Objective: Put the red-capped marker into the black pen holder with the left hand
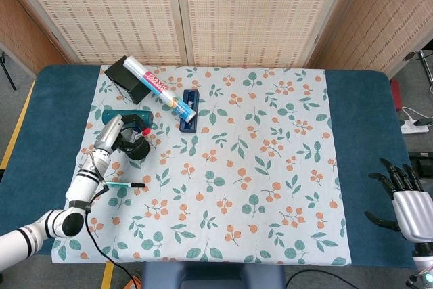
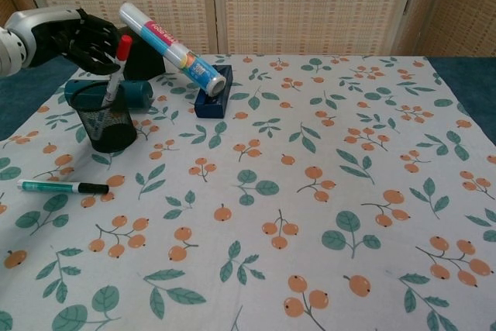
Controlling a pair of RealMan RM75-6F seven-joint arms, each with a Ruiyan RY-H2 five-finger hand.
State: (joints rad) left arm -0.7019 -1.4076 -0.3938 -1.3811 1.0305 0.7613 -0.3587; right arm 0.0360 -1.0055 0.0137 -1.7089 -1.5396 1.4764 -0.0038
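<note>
The red-capped marker [image 2: 118, 66] leans upright with its lower end inside the black mesh pen holder [image 2: 107, 127], red cap uppermost. My left hand [image 2: 74, 32] hovers just behind and left of the holder, its dark fingertips [image 2: 99, 46] against the marker's upper shaft below the cap. From the head view the left hand [image 1: 112, 133] sits beside the pen holder [image 1: 137, 148], and the marker's cap [image 1: 145, 131] shows over the rim. My right hand [image 1: 404, 202] hovers far off at the table's right front edge, fingers spread and holding nothing.
A green marker [image 2: 62, 187] lies on the floral cloth in front of the holder. A teal cylinder [image 2: 143, 93] lies behind it. A white tube [image 2: 167, 44] leans from a black box [image 1: 125, 74] onto a blue block [image 2: 211, 101].
</note>
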